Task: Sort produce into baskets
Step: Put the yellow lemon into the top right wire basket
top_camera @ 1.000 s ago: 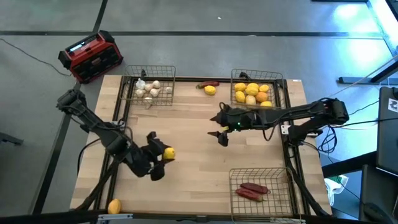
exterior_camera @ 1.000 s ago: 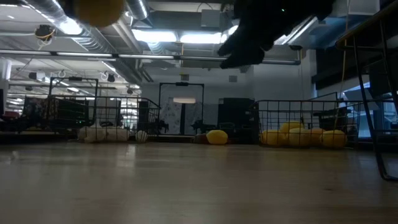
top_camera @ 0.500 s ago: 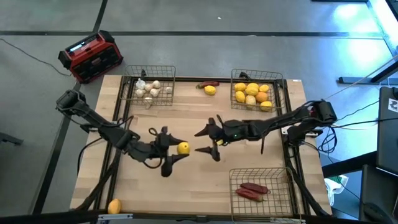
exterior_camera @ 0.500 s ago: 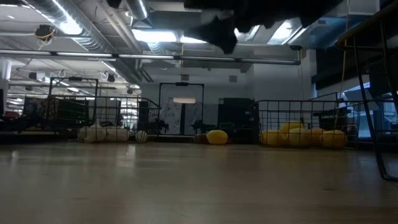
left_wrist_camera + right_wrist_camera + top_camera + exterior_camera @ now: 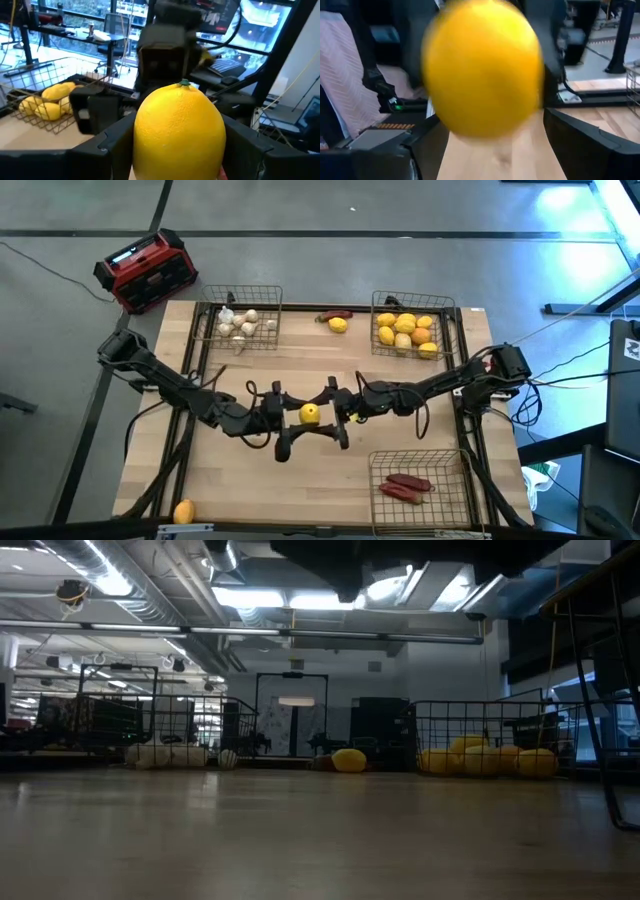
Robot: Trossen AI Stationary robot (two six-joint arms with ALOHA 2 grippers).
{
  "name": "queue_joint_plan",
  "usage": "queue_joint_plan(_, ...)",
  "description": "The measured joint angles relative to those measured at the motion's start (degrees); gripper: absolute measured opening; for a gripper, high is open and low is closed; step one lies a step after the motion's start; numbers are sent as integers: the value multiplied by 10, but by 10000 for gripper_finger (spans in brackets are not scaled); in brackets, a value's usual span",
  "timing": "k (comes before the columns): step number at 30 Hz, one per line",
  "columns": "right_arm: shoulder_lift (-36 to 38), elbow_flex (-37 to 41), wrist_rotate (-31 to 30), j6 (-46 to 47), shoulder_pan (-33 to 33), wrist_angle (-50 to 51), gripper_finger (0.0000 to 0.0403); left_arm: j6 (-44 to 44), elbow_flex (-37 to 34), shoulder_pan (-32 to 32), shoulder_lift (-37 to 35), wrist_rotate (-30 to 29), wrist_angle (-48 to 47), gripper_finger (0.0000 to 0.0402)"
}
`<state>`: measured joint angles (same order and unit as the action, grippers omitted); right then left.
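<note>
In the middle of the high view, the two arms meet above the wooden table [image 5: 300,480]. The left gripper [image 5: 300,420] holds a round yellow fruit [image 5: 309,414] between its two fingers. In the left wrist view the yellow fruit fills the middle of the frame, with a dark finger pressed on each side and a tiny green stem on top. The right gripper [image 5: 338,408] is just to the right of the fruit, with its fingers spread wide and one finger on each side of it. In the right wrist view the fruit looks big and blurry, and it sits in the gap between the spread fingers.

At the upper left of the table is a wire basket [image 5: 240,295] with whitish bulbs [image 5: 238,325] inside. At the upper right is another basket [image 5: 455,325] full of yellow and orange fruits [image 5: 405,330]. At the lower right is a third basket [image 5: 385,465] with dark red peppers [image 5: 405,486] in it.

Between the two upper baskets lie a loose yellow fruit [image 5: 338,325] and a red pepper [image 5: 336,314], close together on the table. An orange fruit [image 5: 184,512] lies near the lower left edge of the table. A red and black box [image 5: 145,270] stands on the floor at the upper left of the frame.
</note>
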<state>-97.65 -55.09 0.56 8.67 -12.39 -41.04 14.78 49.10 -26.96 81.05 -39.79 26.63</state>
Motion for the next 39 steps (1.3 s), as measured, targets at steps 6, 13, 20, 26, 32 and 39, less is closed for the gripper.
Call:
queue_joint_plan(6,0,-17,2,0,0,-5,312,1,0,2,10,-1,2,230)
queue_joint_plan(13,0,-18,6,-1,0,-3,226,0,0,1,10,-1,-2,230)
queue_joint_plan(20,1,-18,1,-1,0,3,189,4,0,8,10,5,-7,236)
queue_joint_plan(26,1,-18,-15,-1,0,23,207,-18,0,9,-7,-2,-16,267)
queue_joint_plan(32,29,-18,-51,-19,0,79,197,-34,0,9,-78,-8,-138,275)
queue_joint_plan(39,84,-18,-128,-40,0,199,203,39,0,7,-103,-14,-276,276)
